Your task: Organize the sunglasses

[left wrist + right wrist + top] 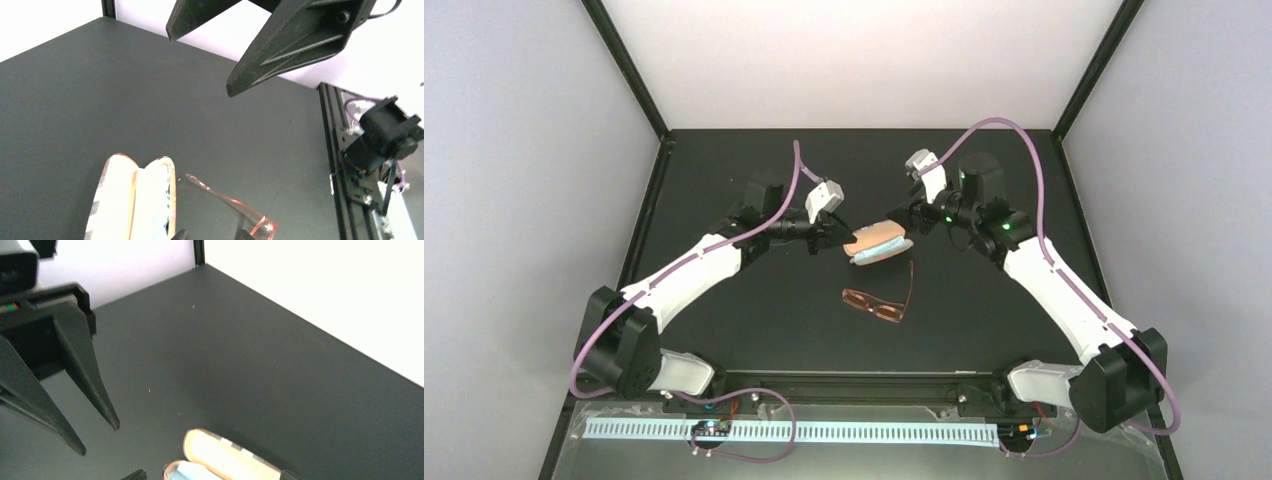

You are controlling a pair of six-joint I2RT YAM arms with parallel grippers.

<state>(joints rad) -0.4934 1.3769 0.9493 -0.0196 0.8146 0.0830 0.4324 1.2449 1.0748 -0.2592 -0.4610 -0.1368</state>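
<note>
The sunglasses, reddish-brown and thin, lie on the black table just in front of the open striped case; one temple arm points back toward the case. In the left wrist view the sunglasses show to the right of the case. My left gripper hovers at the case's left end, jaws a little apart, with nothing between them. My right gripper is open at the case's right end, its fingertips clear of the case. A light-blue cloth lies inside.
White walls with black corner posts enclose the table. A black rail runs along the near edge between the arm bases. The two grippers face each other closely across the case, the right one's fingers looming in the left wrist view.
</note>
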